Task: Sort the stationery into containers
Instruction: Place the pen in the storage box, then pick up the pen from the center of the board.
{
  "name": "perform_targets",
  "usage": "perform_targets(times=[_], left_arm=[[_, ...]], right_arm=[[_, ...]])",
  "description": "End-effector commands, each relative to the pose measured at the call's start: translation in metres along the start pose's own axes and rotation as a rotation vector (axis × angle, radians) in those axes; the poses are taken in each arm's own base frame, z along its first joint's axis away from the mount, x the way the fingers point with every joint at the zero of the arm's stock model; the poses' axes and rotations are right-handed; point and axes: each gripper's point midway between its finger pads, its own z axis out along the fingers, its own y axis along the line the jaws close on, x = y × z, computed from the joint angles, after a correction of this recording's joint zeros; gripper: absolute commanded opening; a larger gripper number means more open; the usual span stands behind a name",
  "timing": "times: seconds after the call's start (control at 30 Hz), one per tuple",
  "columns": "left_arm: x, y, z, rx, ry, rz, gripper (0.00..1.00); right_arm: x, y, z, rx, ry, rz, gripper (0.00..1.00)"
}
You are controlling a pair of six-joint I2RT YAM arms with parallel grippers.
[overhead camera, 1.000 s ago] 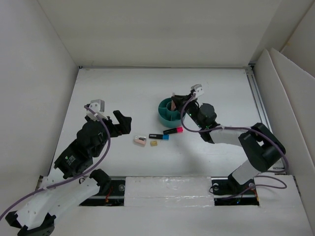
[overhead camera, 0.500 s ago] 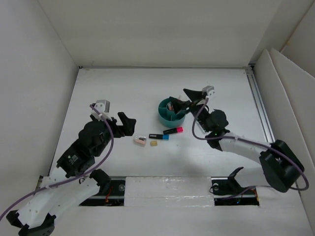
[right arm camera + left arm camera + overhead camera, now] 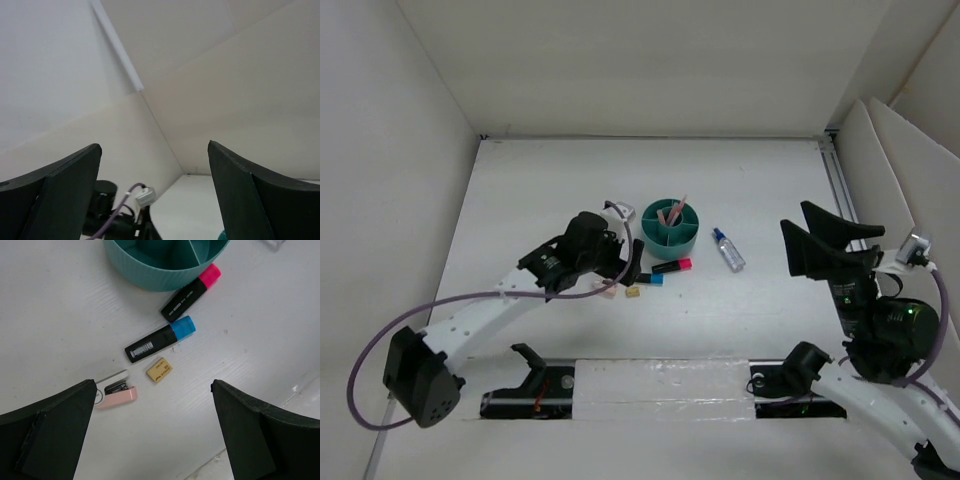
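We see the white bench [image 3: 540,180] carrying everything. The left end effector [image 3: 152,384] hangs low over the bench in front of the organizer, its jaws spread wide and holding nothing. The right end effector [image 3: 794,215] is raised well off to the right, also wide apart and empty, and its own camera faces mostly the walls. The round teal organizer [image 3: 655,238] sits mid-bench, with what look like thin pink pens [image 3: 675,210] leaning in it. A small clear bottle [image 3: 727,250] lies just to its right. The pink-ended marker [image 3: 190,292] lies beside the organizer's near wall, with the blue-ended marker [image 3: 160,340] just nearer. The pale pink stapler [image 3: 117,395] and the tiny tan block [image 3: 159,370] lie between the left fingers.
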Motion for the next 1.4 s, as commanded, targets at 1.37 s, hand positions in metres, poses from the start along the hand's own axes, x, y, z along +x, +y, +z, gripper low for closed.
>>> perform_targets(times=[1.37], left_arm=[[0.074, -0.019, 0.130, 0.070, 0.322, 0.404, 0.68]], right_arm=[[0.027, 0.023, -0.045, -0.100, 0.294, 0.078, 0.92]])
